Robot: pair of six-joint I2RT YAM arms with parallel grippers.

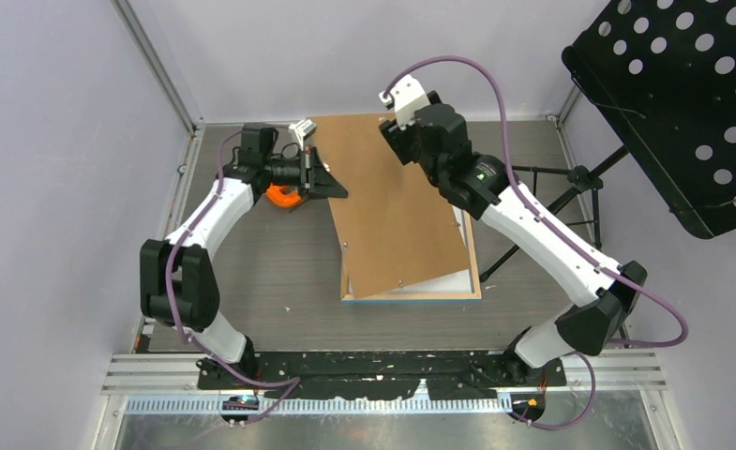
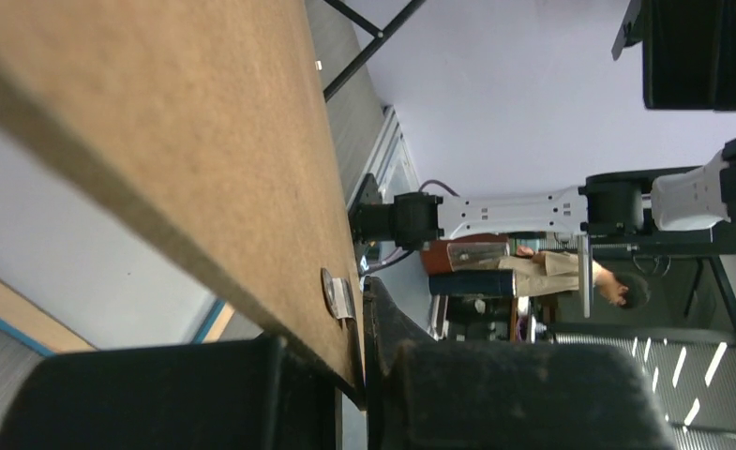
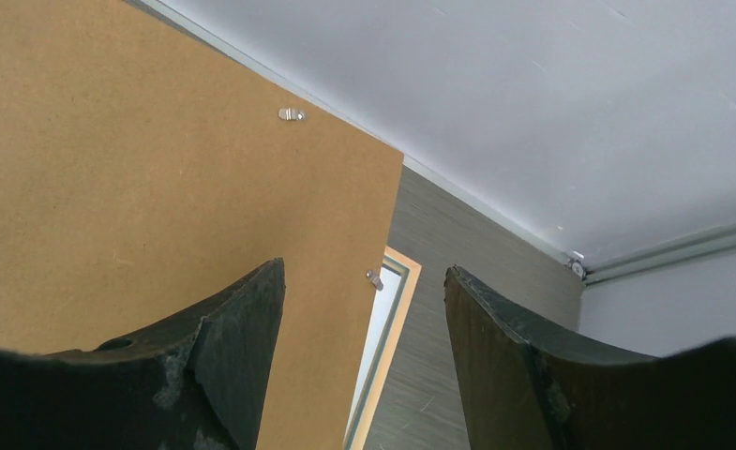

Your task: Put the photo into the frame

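The work area is a grey wood-grain table (image 1: 279,272) enclosed by pale lilac walls.

The largest item is the plain brown rectangular backing board (image 1: 392,206). It is tilted, with its far end raised and its near end resting over the frame.

The large thin rectangular frame (image 1: 474,267) lies on the table with its light wood back up. A blue strip shows along its near edge.

A white sheet (image 1: 443,281) sits inside the frame, mostly covered by the board. It may be the photo lying face down, but no flower print is visible, so this cannot be confirmed.

The left gripper (image 2: 354,394) is clamped on the board's left edge. The right gripper (image 3: 364,281) hovers by the board's far right corner with its fingers spread and holding nothing.

Small metal clips (image 3: 291,114) stand along the board's edge.

Assessment: the frame is opened. The board has not yet been seated flat or fastened.
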